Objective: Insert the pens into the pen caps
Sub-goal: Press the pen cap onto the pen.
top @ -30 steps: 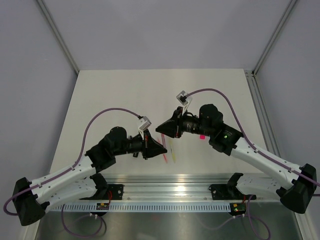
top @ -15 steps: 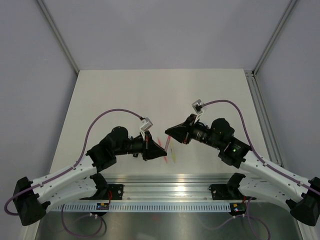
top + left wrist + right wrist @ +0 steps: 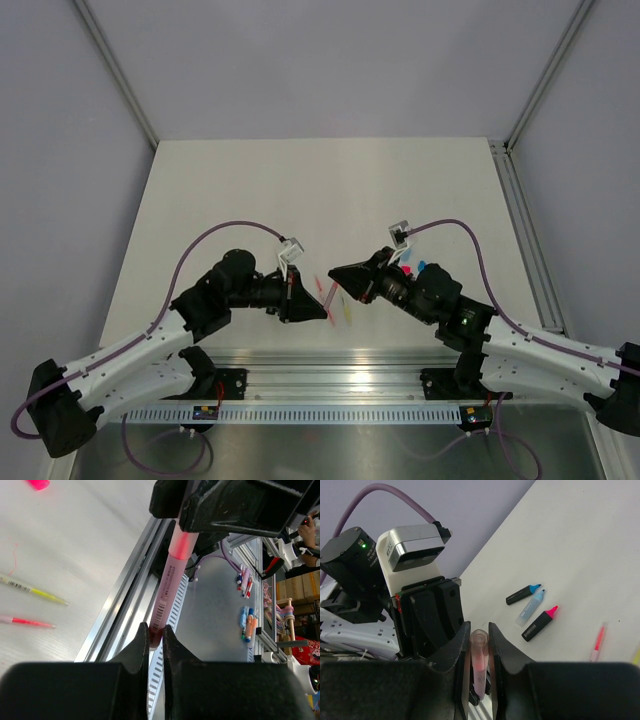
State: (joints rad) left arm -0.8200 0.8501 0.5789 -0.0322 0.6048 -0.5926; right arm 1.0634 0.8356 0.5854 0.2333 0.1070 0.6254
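Note:
A pale pink pen (image 3: 169, 577) spans the gap between my two grippers above the table's near edge. My left gripper (image 3: 156, 630) is shut on its lower barcode end. The right gripper (image 3: 479, 630) is shut on a translucent pink pen cap (image 3: 479, 642) that sits over the pen's other end, facing the left gripper (image 3: 427, 615). From above, the pen (image 3: 328, 293) shows between the left gripper (image 3: 324, 311) and the right gripper (image 3: 334, 272). A loose bright pink cap (image 3: 39, 484) lies on the table.
A thin yellow pen (image 3: 35, 591) and a thin red-pink pen (image 3: 27, 622) lie on the table. A blue-tipped black marker (image 3: 522, 594), a pale-blue marker (image 3: 530, 607) and a pink-tipped black marker (image 3: 540, 623) lie together. The metal rail (image 3: 330, 362) runs along the near edge.
The right arm has swung nearer and to the right, its gripper staying by the left gripper's pen with its jaws slightly narrower. The left gripper has kept its grip, shifting only a little.

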